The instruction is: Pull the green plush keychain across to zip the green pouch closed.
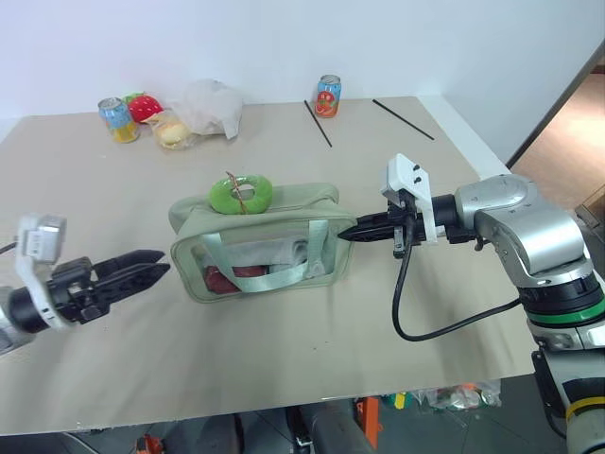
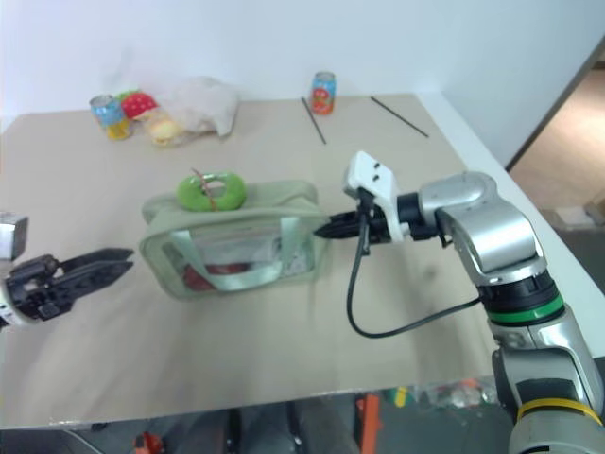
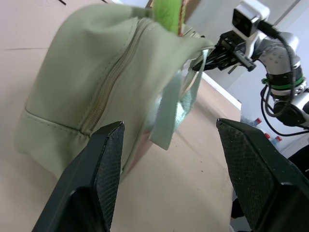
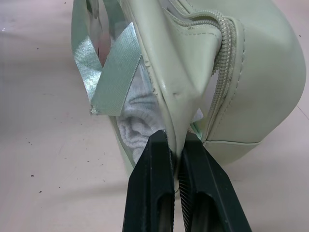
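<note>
Your green plush keychain [image 1: 240,194] is sitting on top of the green pouch [image 1: 255,244], toward its back edge and a bit left of centre. The pouch itself is out in the middle of the table [image 1: 284,350], with its strap handle hanging down the clear front side and red and white stuff showing through.

Your right gripper [image 1: 352,230] is at the pouch's right end, fingers pressed together and pinching the fabric edge there, right next to the zipper end. Your left gripper [image 1: 151,267] is off the pouch's left end, fingers spread apart and holding nothing, close to the pouch but not touching it.

Further back along the far edge you've got two drink cans [image 1: 327,96], a red-and-green round toy [image 1: 144,107], a white plastic bag [image 1: 210,106] and a couple of thin black sticks [image 1: 318,123].
</note>
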Tool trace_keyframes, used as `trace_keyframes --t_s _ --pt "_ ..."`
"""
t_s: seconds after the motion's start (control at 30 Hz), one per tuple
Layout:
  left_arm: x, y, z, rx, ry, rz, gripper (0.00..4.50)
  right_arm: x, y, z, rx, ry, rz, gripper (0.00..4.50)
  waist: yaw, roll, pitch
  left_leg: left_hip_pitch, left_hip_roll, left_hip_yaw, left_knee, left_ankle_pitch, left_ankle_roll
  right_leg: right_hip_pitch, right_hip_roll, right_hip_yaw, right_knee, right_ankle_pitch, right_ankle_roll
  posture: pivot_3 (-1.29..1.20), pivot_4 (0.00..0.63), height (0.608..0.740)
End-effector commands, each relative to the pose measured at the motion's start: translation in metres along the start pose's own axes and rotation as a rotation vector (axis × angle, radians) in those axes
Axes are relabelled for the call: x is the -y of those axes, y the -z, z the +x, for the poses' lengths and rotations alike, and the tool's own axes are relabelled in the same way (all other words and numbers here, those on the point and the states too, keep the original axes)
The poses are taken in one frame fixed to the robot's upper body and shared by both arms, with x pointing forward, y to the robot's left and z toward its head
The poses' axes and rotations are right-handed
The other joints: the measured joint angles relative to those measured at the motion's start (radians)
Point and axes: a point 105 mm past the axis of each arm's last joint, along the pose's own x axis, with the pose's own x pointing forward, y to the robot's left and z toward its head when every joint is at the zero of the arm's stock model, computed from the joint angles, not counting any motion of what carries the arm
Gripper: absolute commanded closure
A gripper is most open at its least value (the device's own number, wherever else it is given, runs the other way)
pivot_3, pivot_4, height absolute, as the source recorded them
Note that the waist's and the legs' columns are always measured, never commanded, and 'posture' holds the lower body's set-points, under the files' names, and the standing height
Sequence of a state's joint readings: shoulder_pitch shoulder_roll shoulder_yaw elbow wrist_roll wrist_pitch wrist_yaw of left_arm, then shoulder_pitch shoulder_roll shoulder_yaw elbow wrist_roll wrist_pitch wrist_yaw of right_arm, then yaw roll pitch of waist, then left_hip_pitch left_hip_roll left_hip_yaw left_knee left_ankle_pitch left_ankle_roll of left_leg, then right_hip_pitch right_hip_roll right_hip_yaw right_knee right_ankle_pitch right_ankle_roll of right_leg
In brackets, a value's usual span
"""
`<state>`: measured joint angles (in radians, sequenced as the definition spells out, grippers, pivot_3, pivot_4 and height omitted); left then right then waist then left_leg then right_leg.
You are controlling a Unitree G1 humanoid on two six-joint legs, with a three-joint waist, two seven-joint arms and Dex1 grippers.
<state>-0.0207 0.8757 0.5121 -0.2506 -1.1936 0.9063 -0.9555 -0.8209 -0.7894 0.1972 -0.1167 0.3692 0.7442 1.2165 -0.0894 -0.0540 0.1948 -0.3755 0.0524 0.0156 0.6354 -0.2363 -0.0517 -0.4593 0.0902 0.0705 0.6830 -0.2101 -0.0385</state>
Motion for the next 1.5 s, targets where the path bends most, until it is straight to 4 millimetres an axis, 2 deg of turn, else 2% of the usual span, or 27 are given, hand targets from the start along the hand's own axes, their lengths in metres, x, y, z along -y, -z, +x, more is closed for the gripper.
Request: trace_keyframes --t_s 0.03,0.07,0.17,0.3,0.37,0.4,0.43,0.7,0.83,0.87,1.0,1.17,1.27,1.33,1.4,1.5 --pt "-0.004 -0.004 0.010 0.007 0.009 0.035 1.35 -0.001 -0.011 -0.007 0.018 0.021 -0.044 4.50 0.000 0.000 0.000 0.000 0.000 0.000 0.000 0.000 0.000 0.000 0.000 0.000 0.000 0.000 0.000 0.00 0.150 0.740" --pt "-0.005 -0.005 0.013 0.011 0.011 0.042 1.35 -0.001 -0.011 -0.008 0.017 0.022 -0.044 4.50 0.000 0.000 0.000 0.000 0.000 0.000 0.000 0.000 0.000 0.000 0.000 0.000 0.000 0.000 0.000 0.00 0.150 0.740" --pt "-0.008 -0.015 0.022 0.047 0.023 0.056 2.10 -0.002 -0.011 -0.009 0.015 0.026 -0.042 4.50 0.000 0.000 0.000 0.000 0.000 0.000 0.000 0.000 0.000 0.000 0.000 0.000 0.000 0.000 0.000 0.00 0.150 0.740" --pt "0.000 -0.020 0.028 0.061 0.076 0.078 3.54 -0.002 -0.010 -0.009 0.015 0.033 -0.039 4.50 -0.001 0.000 0.000 -0.001 0.000 0.000 0.000 0.000 0.000 0.000 0.000 0.001 0.000 0.000 0.000 0.00 0.150 0.740" --pt "-0.001 -0.017 0.031 0.048 0.067 0.084 3.86 -0.002 -0.010 -0.010 0.016 0.036 -0.037 4.50 -0.001 0.000 0.000 -0.001 0.000 0.001 0.000 0.000 0.000 0.000 0.000 0.001 0.000 0.000 0.000 0.00 0.150 0.740" --pt "-0.002 -0.016 0.032 0.042 0.061 0.087 4.37 -0.002 -0.010 -0.010 0.016 0.037 -0.035 4.50 0.000 0.000 0.000 -0.001 0.000 0.001 0.000 0.000 0.000 0.000 0.000 0.001 0.000 0.000 0.000 0.00 0.150 0.740" --pt "-0.002 -0.016 0.033 0.038 0.052 0.094 4.49 -0.002 -0.009 -0.010 0.015 0.039 -0.034 4.50 0.000 0.000 0.000 -0.001 0.000 0.001 0.000 0.000 0.000 0.000 0.000 0.001 0.000 0.000 0.000 0.00 0.150 0.740" --pt "-0.003 -0.015 0.034 0.032 0.040 0.107 4.49 0.007 -0.008 -0.011 0.015 0.103 -0.060 4.50 0.000 0.000 0.000 0.000 0.000 0.000 0.000 0.000 0.000 0.000 0.000 0.001 0.000 0.000 0.001 0.00 0.150 0.740" --pt "-0.002 -0.014 0.037 0.028 0.044 0.108 4.49 0.009 -0.017 -0.017 0.069 0.119 -0.071 4.50 0.000 0.000 0.000 -0.001 -0.001 0.001 0.001 0.000 0.000 0.000 -0.001 0.001 0.000 0.000 0.001 0.00 0.150 0.740" --pt "-0.002 -0.013 0.037 0.027 0.045 0.109 4.50 0.009 -0.018 -0.020 0.074 0.114 -0.065 3.79 0.001 0.000 0.000 -0.001 -0.001 0.001 0.001 0.000 0.000 0.000 -0.001 0.001 0.000 0.000 0.001 0.00 0.150 0.740" --pt "-0.002 -0.013 0.038 0.027 0.041 0.111 4.50 0.013 -0.018 -0.034 0.068 0.140 -0.059 2.41 0.006 0.000 0.000 -0.001 -0.001 0.001 0.001 0.000 0.000 0.000 -0.001 0.001 0.000 0.000 0.001 0.00 0.150 0.740" --pt "-0.002 -0.012 0.038 0.025 0.040 0.111 4.50 0.023 -0.040 -0.060 0.192 0.204 -0.053 0.71 0.007 0.000 0.000 -0.001 -0.001 0.001 0.001 0.000 0.000 0.001 -0.002 0.001 0.000 0.000 0.001 0.00 0.150 0.740" --pt "-0.001 -0.011 0.038 0.024 0.042 0.111 4.50 0.022 -0.069 -0.067 0.345 0.181 -0.071 0.71 0.006 0.000 0.000 -0.001 -0.001 0.001 0.001 0.000 0.000 0.001 -0.001 0.001 0.000 0.001 0.001 0.00 0.150 0.740" --pt "-0.002 -0.012 0.038 0.025 0.042 0.111 4.50 0.030 -0.086 -0.064 0.407 0.212 -0.077 0.71 0.004 0.000 0.000 0.000 -0.001 0.001 0.001 0.000 0.000 0.001 0.000 0.001 0.000 0.001 0.001 0.00 0.150 0.740" --pt "-0.002 -0.011 0.039 0.022 0.046 0.110 4.50 0.037 -0.099 -0.050 0.421 0.219 -0.099 0.71 0.003 0.000 0.000 0.000 0.000 0.000 0.001 0.000 0.000 0.002 0.000 0.001 0.000 0.001 0.001 0.00 0.150 0.740" --pt "-0.002 -0.011 0.041 0.017 0.053 0.112 4.50 0.032 -0.114 -0.023 0.398 0.163 -0.161 0.71 0.005 0.000 0.000 0.000 0.000 0.000 0.001 0.000 0.001 0.002 0.000 0.001 0.000 0.001 0.002 0.00 0.150 0.740"
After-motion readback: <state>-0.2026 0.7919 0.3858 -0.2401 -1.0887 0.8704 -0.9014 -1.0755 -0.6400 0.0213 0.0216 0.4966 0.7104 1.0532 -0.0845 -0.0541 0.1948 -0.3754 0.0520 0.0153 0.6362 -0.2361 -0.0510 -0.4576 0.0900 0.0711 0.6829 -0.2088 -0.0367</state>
